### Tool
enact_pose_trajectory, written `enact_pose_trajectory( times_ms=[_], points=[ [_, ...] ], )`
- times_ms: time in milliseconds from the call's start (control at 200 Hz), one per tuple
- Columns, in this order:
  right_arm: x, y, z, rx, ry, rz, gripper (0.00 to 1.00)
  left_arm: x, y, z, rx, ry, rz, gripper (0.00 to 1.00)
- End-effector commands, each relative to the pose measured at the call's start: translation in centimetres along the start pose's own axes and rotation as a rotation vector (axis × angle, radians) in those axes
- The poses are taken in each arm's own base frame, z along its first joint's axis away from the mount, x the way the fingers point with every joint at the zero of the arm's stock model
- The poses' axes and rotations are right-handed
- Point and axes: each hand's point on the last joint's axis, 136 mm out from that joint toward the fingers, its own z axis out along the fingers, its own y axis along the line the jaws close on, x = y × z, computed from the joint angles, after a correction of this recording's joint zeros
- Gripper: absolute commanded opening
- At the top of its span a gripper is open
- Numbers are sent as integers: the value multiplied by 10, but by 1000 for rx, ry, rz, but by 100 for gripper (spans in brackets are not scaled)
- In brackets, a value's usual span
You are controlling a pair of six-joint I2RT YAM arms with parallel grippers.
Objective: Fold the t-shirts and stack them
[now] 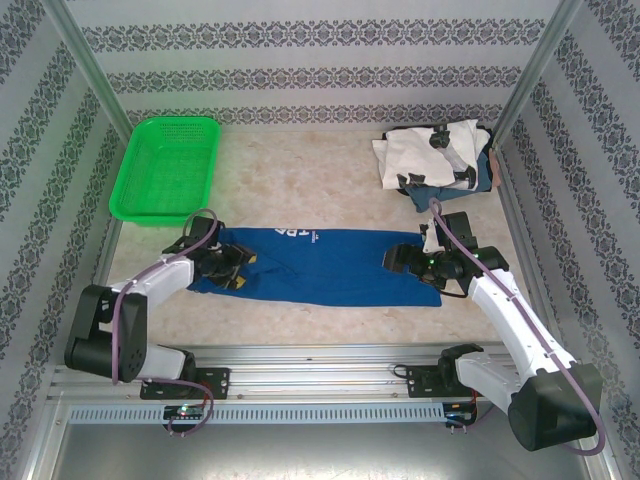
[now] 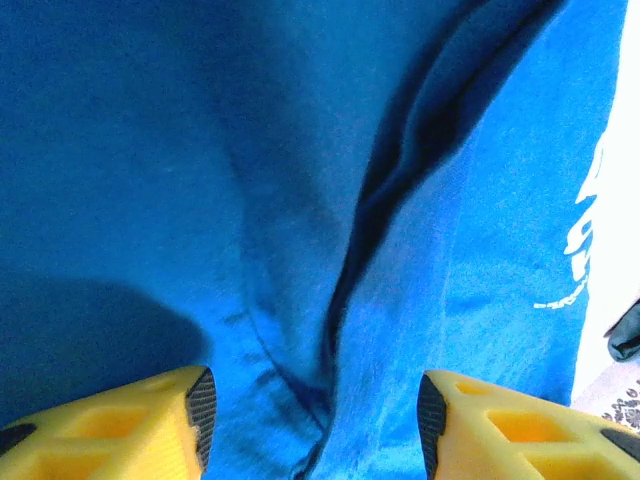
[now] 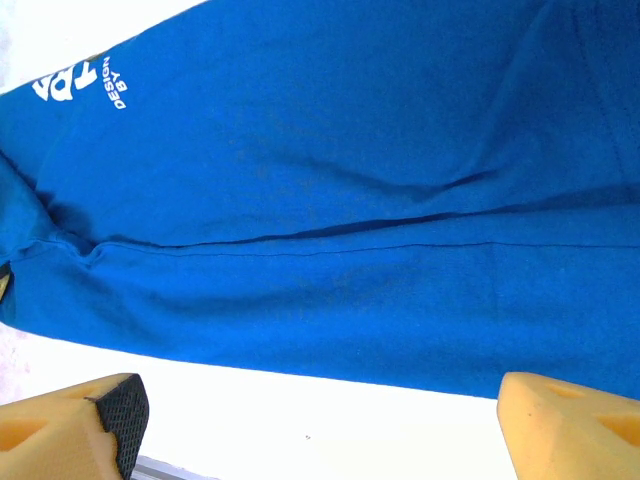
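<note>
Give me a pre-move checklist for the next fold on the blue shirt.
1. Nothing pinched in the left hand, open over the blue shirt at its left end: ok.
2. Nothing in the right hand, open at the shirt's right end by the near edge: ok.
3. Shirt lies as one long band across the table: ok.
4. Cloth flat: not ok, a crease runs up the cloth under the left hand.
5. Far-right stack of shirts apart from the blue one: ok.
6. Lower layers aligned: cannot tell, hidden.
</note>
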Motion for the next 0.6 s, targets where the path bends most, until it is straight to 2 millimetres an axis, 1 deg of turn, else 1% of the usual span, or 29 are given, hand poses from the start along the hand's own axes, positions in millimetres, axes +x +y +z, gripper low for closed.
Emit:
enact_pose_trajectory(
  times_ms=[0,85,185,290,365,415,470,540,600],
  points=[
    [4,1,-3,0,2,-14,91,1,-16,5,52,-1,-11,56],
    [5,0,-4,0,-2,-13,91,2,-18,9,73,1,-26,54],
    [5,-1,-4,5,-4,-10,90,5,-27,8,85,8,-10,51],
    [6,-3,-4,9,-4,-9,91,7,-31,8,94,10,0,44],
    [6,-4,-3,9,-4,-6,91,7,-29,11,86,13,0,33],
    [6,-4,-4,8,-4,-5,90,7,-28,14,88,17,-4,24],
    [6,-5,-4,8,-5,-4,91,7,-31,14,100,17,-5,15],
    [5,-5,-5,9,-8,-6,90,5,-36,13,111,11,5,8],
    [5,-6,-5,10,-9,-4,91,5,-43,13,122,14,15,6]
  ],
)
